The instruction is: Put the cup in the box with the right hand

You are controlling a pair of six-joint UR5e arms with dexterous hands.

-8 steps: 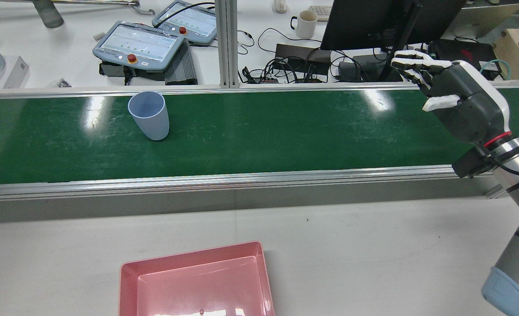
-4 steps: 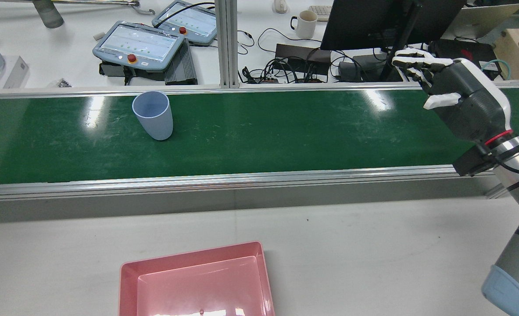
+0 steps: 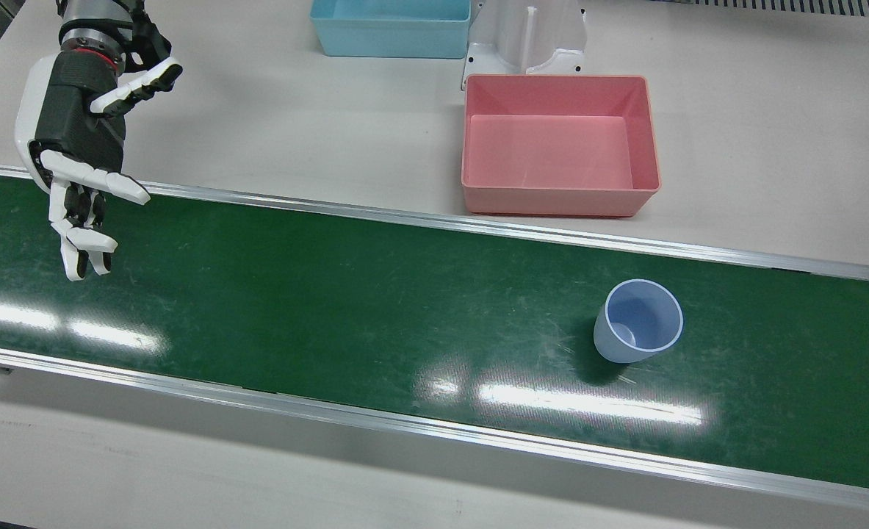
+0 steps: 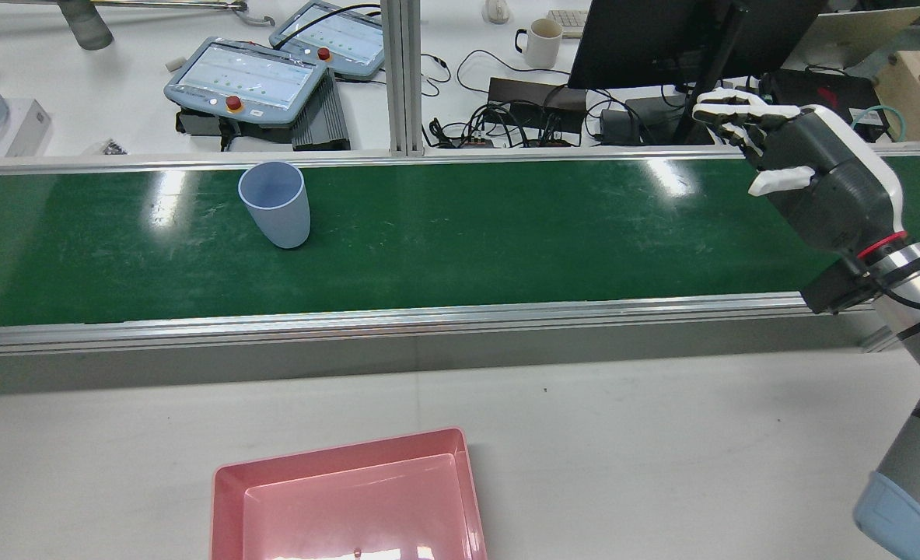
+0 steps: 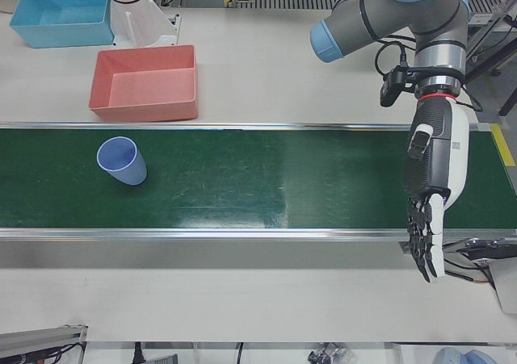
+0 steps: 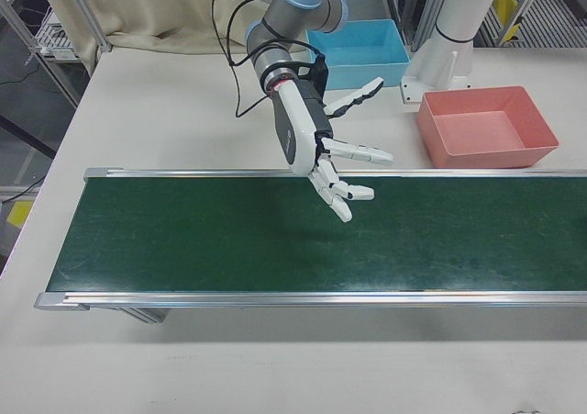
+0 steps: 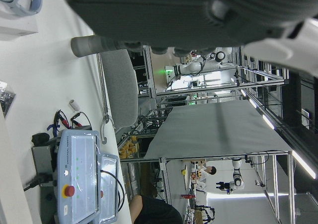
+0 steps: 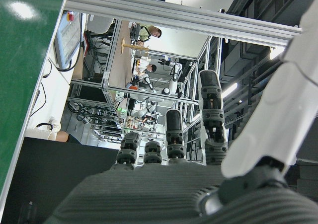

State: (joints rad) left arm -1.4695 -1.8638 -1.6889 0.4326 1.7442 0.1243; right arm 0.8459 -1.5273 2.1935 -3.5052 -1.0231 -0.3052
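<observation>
Standing tapered smooth cup (image 3: 638, 322), glossy belt (image 3: 331, 294)

Matt plastic cup (image 3: 638, 322), glossy belt (image 3: 375, 308)

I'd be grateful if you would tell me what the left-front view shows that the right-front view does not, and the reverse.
Only the left-front view shows the blue cup, upright on the belt, and the left hand, open, fingers pointing toward the belt's near edge. Only the right-front view shows the right hand, open with fingers spread above the belt's far side. Both show the green belt, the pink box and the blue box on the table beyond it.
</observation>
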